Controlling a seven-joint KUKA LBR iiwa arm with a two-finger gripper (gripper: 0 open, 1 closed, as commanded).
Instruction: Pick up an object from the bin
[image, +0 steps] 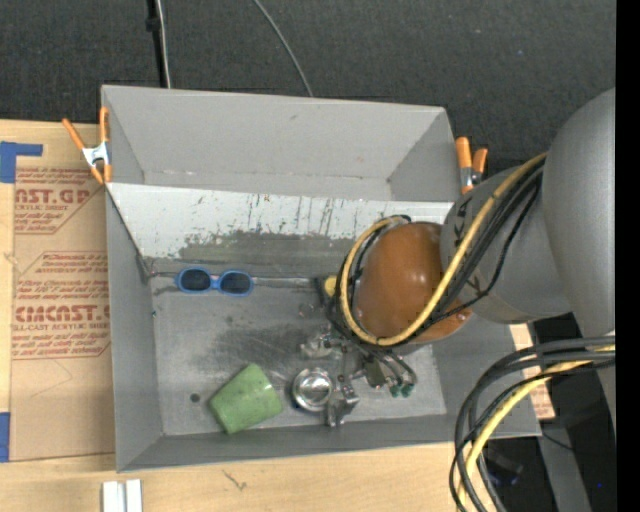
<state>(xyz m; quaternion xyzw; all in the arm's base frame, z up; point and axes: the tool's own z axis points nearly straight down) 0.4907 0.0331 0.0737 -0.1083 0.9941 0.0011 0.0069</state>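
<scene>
My gripper (352, 376) reaches down below the orange cover, near the bin's front right. Right beside it, on its left, lies a shiny round metal thing (312, 389), like a small cup or lid, touching or nearly touching the gripper. Left of that, a light green block (246, 398) with rounded corners rests on the bin floor near the front wall. A small dark teal piece (401, 388) shows at the gripper's right side; I cannot tell what it is.
Blue sunglasses (215, 282) lie along the back of the floor at the left, their thin arm stretching right. A small yellow thing (328, 286) peeks out beside the orange cover. The arm and its cables hide the bin's right part.
</scene>
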